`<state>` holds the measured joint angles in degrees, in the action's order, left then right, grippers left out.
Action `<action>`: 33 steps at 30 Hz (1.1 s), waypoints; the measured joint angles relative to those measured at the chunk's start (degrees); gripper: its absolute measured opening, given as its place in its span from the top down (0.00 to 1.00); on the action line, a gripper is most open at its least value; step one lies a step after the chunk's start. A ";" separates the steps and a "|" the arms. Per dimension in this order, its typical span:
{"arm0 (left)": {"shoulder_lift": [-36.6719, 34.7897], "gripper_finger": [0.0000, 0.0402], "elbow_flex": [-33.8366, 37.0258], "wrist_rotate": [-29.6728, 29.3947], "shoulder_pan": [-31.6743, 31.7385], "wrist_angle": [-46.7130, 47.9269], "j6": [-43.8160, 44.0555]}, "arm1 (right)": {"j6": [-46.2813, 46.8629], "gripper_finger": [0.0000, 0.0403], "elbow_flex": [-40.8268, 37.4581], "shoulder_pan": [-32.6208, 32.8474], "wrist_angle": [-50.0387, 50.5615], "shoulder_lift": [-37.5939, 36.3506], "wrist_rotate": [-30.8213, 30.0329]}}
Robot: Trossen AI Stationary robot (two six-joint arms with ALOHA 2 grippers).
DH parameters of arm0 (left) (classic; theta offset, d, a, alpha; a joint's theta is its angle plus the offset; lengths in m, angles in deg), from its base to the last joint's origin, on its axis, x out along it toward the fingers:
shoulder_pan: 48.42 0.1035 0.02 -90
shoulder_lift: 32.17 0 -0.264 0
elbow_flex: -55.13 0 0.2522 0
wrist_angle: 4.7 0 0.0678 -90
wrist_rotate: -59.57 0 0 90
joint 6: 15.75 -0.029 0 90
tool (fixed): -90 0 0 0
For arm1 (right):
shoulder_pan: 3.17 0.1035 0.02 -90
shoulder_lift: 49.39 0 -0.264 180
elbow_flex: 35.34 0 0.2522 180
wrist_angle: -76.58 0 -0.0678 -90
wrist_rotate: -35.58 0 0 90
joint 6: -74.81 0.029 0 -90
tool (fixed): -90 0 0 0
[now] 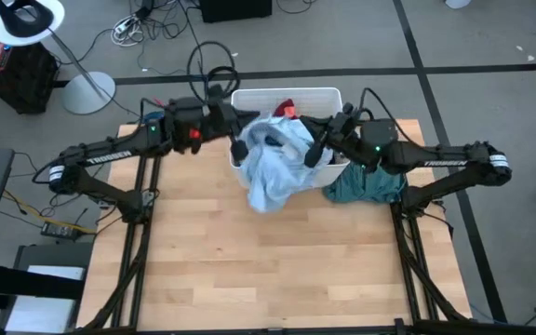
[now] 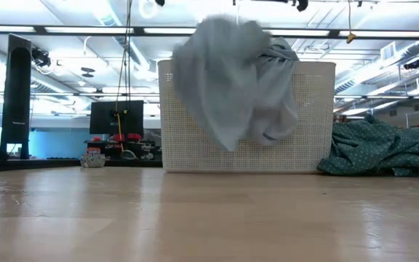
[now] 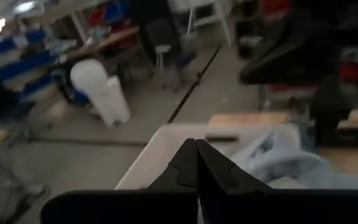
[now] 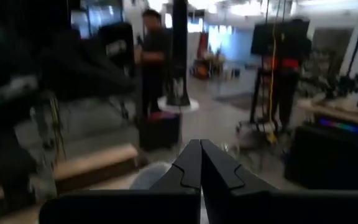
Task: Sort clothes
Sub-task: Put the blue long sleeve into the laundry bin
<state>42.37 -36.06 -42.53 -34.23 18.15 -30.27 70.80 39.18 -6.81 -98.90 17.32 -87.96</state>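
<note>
A light blue garment (image 1: 273, 167) hangs bunched in front of the white bin (image 1: 328, 93), clear of the table in the low view (image 2: 231, 80). My left gripper (image 1: 241, 149) and my right gripper (image 1: 316, 154) stand above its two upper ends, both shut (image 3: 196, 149) (image 4: 201, 152). A teal garment (image 1: 366, 186) lies heaped on the table at the bin's right side. Something red (image 1: 287, 109) and more cloth lie inside the bin. My left gripper is shut on nothing, above the light blue garment, coming level from the table's left. The cloth (image 3: 284, 162) hangs slack below, clear of the table. My right gripper is shut on nothing, above the garment, coming level from the table's right. The cloth is loose below the two grippers.
The bin (image 2: 311, 116) stands at the table's far middle, right behind the hanging garment. The near half of the wooden table (image 1: 277, 270) is bare. A person (image 4: 151, 56) stands in the room beyond the table.
</note>
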 joint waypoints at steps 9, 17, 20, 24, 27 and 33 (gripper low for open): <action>0.04 1.00 -0.72 2.95 2.62 18.79 2.66 | 9.78 1.00 1.06 -2.62 23.36 -3.75 -1.09; -0.32 1.00 -0.68 5.33 1.82 25.80 3.85 | 15.99 1.00 1.06 -1.41 35.40 -9.71 3.87; -1.45 1.00 -0.68 5.33 1.43 26.80 3.75 | 16.08 0.97 1.06 -0.96 37.95 -11.24 7.52; -4.65 1.00 -0.68 6.34 1.11 31.27 4.29 | 18.86 0.91 1.06 -0.54 40.79 -11.70 10.16; -8.15 1.00 -0.68 8.37 -0.04 35.88 6.50 | 19.53 0.85 1.06 -0.11 42.52 -11.11 11.95; -16.03 1.00 4.96 7.41 -5.73 37.42 11.39 | 20.98 0.71 1.04 2.58 45.02 -9.01 14.10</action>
<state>26.34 -31.10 -35.12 -39.96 55.57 -18.87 91.78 40.22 -4.23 -53.88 8.31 -73.86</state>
